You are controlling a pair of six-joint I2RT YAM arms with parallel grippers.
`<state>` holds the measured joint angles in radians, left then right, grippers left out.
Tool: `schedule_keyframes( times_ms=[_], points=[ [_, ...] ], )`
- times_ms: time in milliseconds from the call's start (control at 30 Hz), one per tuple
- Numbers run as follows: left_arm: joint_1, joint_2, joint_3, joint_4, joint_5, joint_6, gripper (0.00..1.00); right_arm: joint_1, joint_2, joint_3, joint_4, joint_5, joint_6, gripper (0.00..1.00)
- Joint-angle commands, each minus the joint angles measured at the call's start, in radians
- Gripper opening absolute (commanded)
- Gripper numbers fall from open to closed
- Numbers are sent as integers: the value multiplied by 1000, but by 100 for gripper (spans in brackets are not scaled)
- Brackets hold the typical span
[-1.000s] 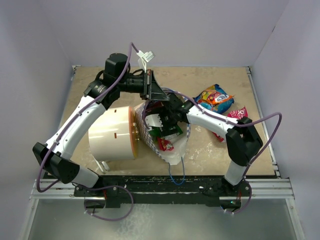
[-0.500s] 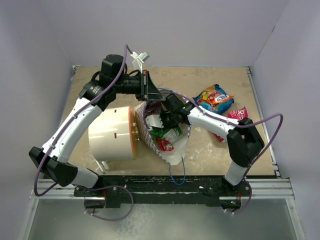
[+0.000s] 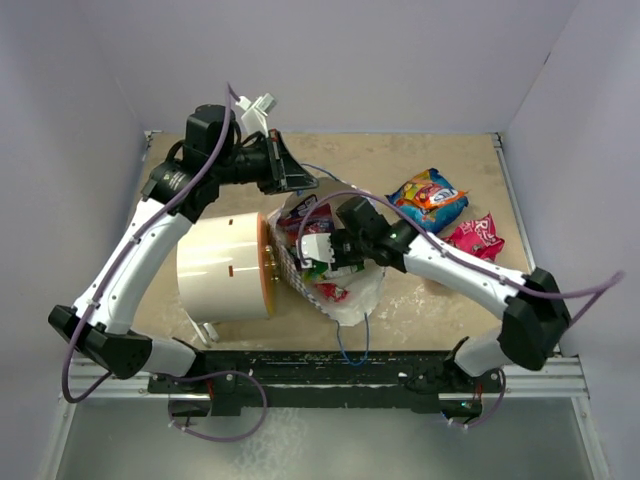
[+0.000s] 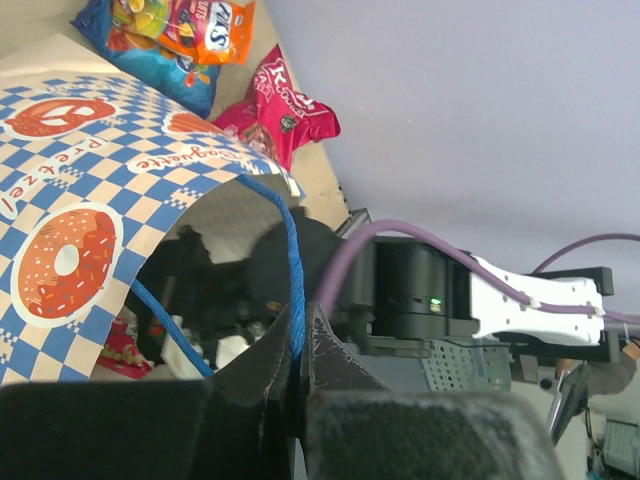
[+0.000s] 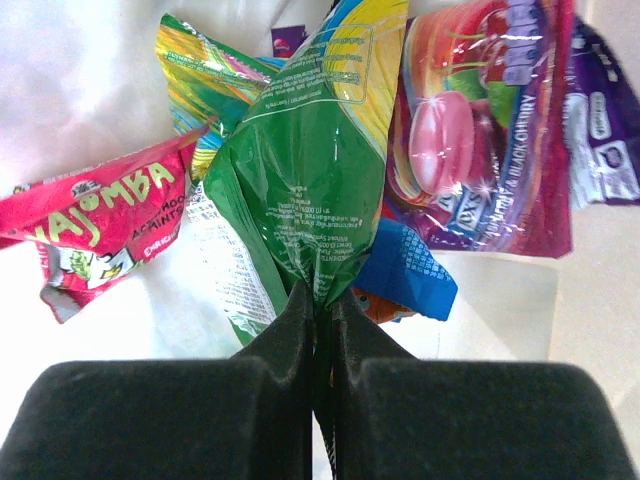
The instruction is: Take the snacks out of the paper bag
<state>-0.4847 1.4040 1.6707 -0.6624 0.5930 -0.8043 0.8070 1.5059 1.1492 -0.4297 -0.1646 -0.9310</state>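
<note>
Well, on the left we have the left end effector (image 4: 298, 345) pinched together on the blue cord handle (image 4: 293, 270), holding up the rim of the paper bag (image 4: 90, 190), which lies on its side mid-surface. Inside its mouth, the right end effector (image 5: 318, 305) is clamped on the crimped end of a green packet (image 5: 305, 180). We judge it light, crinkly and slippery, so that flat seam looks like the best hold. Further right, a blue-and-orange packet (image 3: 428, 197) and a pink packet (image 3: 473, 237) lie out on the surface (image 3: 420, 155).
</note>
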Motion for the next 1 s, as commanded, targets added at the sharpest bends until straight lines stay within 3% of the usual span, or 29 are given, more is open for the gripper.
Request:
schedule_keyframes(
  times_ms=[0,233,333,400,533,633,667,800,967],
  points=[
    [5,-65,14,65,-45,-27,0,12,-151,-66,143,2,77,0],
    [5,-73,10,80,-31,-9,0,12,-187,-242,464,174,61,0],
    [5,-69,-12,79,-23,-2,0,16,-141,-299,671,261,92,7],
    [5,-69,-35,95,-7,-18,0,22,-92,-288,710,299,101,10],
    [5,-64,-54,120,58,-19,0,24,-63,-222,510,155,96,30],
    [5,-37,-17,86,114,22,0,25,-140,-231,381,8,80,56],
    [6,-23,2,72,135,44,0,24,-164,-230,352,-34,76,60],
    [5,-9,18,46,165,126,0,25,-158,-164,257,-170,117,65],
    [5,-8,7,42,154,179,0,24,-79,-72,158,-172,126,66]
  ],
)
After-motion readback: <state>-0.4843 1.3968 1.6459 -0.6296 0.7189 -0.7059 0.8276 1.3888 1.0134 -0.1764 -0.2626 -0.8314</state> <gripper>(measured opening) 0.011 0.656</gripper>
